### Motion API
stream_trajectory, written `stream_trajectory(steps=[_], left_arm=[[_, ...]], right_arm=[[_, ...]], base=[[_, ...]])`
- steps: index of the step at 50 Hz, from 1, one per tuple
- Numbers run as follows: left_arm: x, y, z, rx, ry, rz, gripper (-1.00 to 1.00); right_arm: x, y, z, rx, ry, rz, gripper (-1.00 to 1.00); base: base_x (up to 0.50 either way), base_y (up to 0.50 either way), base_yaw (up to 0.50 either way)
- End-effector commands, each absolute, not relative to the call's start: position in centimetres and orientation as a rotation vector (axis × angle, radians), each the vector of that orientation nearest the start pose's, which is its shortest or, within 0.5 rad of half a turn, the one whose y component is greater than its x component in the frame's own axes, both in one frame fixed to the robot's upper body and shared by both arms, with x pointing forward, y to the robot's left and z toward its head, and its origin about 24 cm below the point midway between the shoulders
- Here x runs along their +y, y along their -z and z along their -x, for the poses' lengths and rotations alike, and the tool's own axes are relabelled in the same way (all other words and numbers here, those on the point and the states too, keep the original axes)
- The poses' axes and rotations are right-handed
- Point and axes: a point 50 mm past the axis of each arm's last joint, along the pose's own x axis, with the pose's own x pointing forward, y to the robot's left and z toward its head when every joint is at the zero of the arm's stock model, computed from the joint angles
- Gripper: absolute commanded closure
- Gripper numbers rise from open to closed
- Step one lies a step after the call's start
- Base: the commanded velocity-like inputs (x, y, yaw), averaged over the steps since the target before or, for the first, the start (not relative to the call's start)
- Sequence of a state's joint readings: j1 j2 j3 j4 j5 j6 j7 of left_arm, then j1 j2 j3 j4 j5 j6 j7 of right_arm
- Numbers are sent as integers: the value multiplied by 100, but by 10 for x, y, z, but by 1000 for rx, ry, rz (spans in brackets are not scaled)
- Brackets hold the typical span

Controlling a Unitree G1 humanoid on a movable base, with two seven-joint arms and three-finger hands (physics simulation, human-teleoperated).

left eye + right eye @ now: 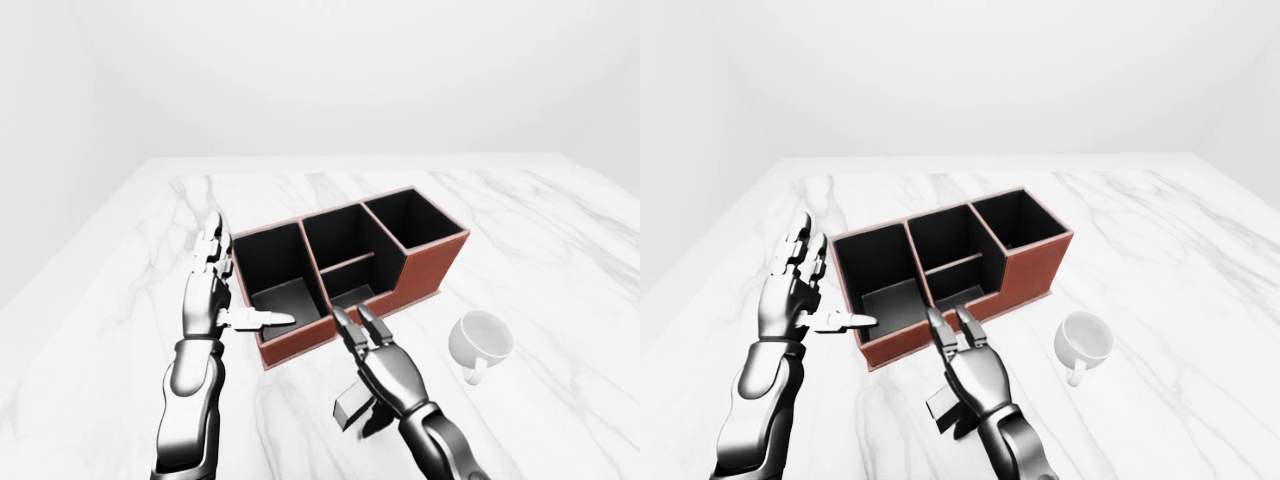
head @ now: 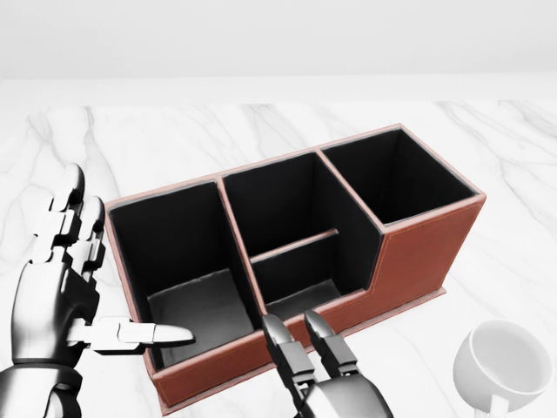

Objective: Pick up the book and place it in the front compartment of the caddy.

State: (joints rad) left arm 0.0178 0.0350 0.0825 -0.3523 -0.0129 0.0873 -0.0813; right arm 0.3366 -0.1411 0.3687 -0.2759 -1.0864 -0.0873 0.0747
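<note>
Now both hands stand empty beside the brown caddy (image 2: pixel 418 252) on the marble tabletop (image 1: pixel 560 220).

Left hand (image 2: pixel 57 287) stands upright at the caddy's left end, palm toward it, two fingers (image 2: pixel 74 218) pointing up and spread, the thumb stretched sideways over the rim of the left compartment, gripping nothing. Right hand (image 1: pixel 385 365) reaches in from the bottom edge of the left-eye view, back uppermost, two fingers straight and parted, tips just short of the caddy's low near wall; it holds nothing. A white flat shape under this hand, on the tabletop, may be the book (image 1: pixel 347 409); I cannot tell for sure. A white mug (image 1: pixel 482 340) sits to the right, apart from the caddy.
</note>
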Motion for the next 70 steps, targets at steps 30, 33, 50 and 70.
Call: stream_trajectory(steps=[30,33,50,70], left_arm=[[170,-108,-242,-233,-3,-49,-100],[170,-109,-242,-238,-2,-49,-100],[170,-108,-244,-232,-5,-48,-100],[171,-107,-244,-228,-8,-49,-100]], right_arm=[[-92,-20,-173,-100,-426,1111,-100],[-92,-18,-173,-96,-425,1114,-100],[-93,-16,-173,-82,-427,1110,-80],[-92,-24,-173,-101,-431,1102,100]], base=[[0,0,0],[0,0,0],[0,0,0],[0,0,0]])
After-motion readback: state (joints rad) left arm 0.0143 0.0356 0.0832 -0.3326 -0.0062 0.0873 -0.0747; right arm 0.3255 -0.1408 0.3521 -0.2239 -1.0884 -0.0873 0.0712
